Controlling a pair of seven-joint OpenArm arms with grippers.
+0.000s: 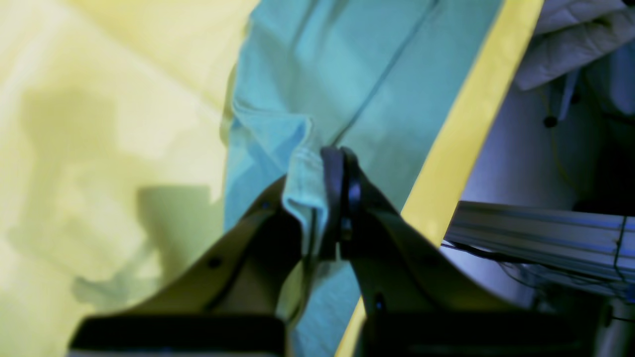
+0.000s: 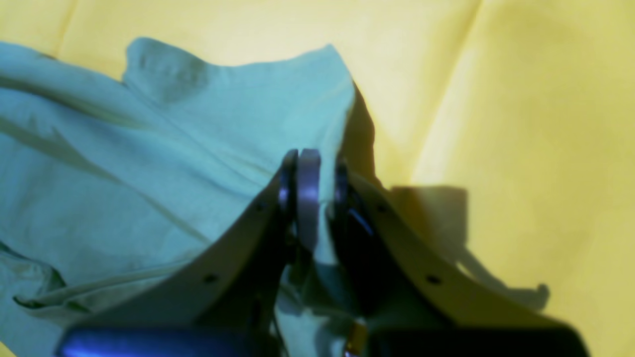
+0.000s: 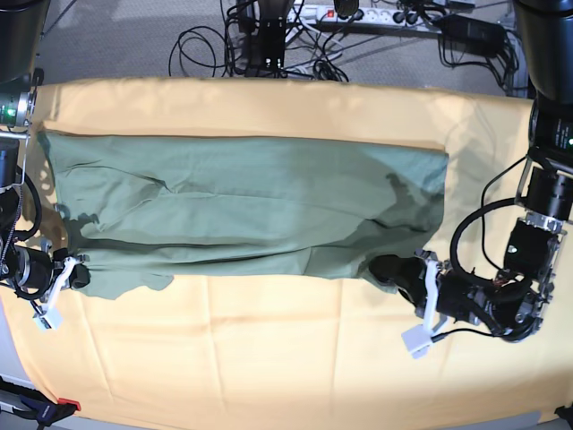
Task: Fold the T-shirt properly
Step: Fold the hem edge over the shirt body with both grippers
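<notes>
The T-shirt lies spread across the yellow cloth on the counter. The left claw pinches its near right hem; the right claw pinches its near left edge.

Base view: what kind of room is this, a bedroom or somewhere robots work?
Probably a robot lab, not a bedroom. A green T-shirt lies on a table draped in yellow cloth, robot arms stand at both ends, and cables and a power strip sprawl on the floor.
</notes>
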